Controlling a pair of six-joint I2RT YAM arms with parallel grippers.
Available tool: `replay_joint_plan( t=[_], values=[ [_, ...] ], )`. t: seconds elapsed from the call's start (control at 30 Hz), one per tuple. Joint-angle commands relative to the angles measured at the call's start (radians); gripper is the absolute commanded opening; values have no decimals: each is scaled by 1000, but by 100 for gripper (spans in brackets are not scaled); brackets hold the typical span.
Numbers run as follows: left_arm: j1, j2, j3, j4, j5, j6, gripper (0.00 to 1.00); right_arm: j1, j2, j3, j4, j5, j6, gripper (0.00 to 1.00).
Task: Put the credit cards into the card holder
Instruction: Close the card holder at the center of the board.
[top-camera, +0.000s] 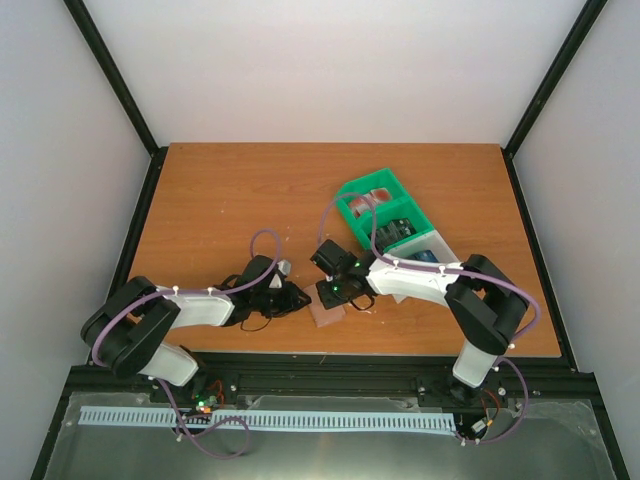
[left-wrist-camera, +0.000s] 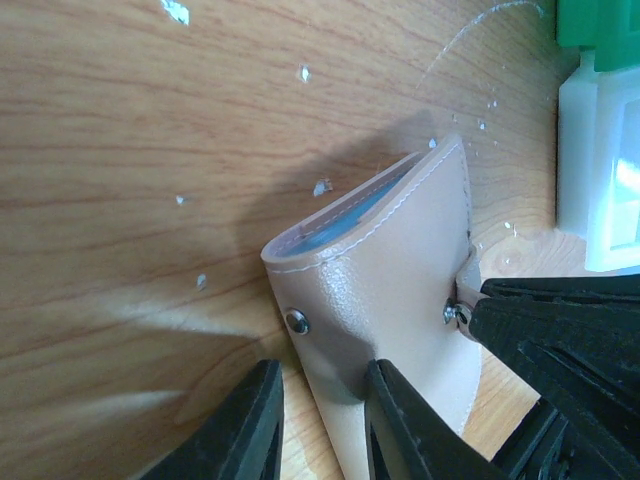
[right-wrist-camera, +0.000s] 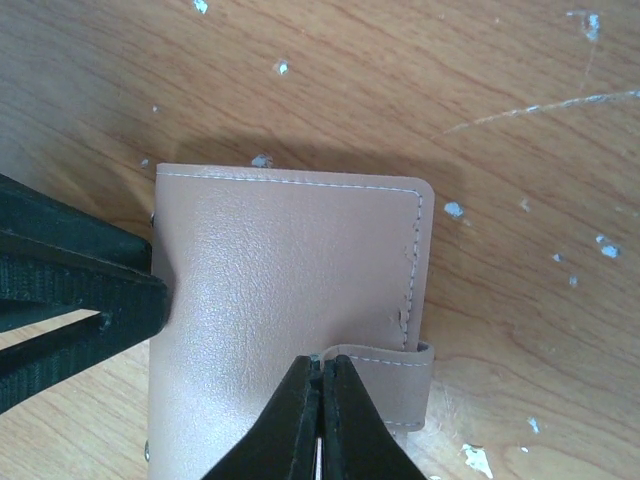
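While the left gripper (left-wrist-camera: 322, 420) sits part open at one edge of the tan card holder (right-wrist-camera: 290, 300) near the table's (top-camera: 220, 200) front edge, the right gripper (right-wrist-camera: 322, 415), fingers pressed together, pinches its strap tab, probably to unfasten it for the credit cards (top-camera: 400, 232) waiting in the green tray (top-camera: 352, 222).

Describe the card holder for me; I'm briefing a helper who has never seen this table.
On the wooden table, look near the front edge, where the two arms meet. The card holder lies there, a small flat tan-pink folded wallet with white stitching. Unlike the green tray behind it, it is soft, plain and leather-like.
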Motion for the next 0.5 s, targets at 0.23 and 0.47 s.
replay_joint_plan(
  t=[0.23,0.47],
  values=[
    [-4,59,-11,-15,6,-17,20,-2,33,23,2,-26,7,3],
    [-4,64,-13,-11,5,-17,19,-2,49,31,14,-43,43,3]
  ],
)
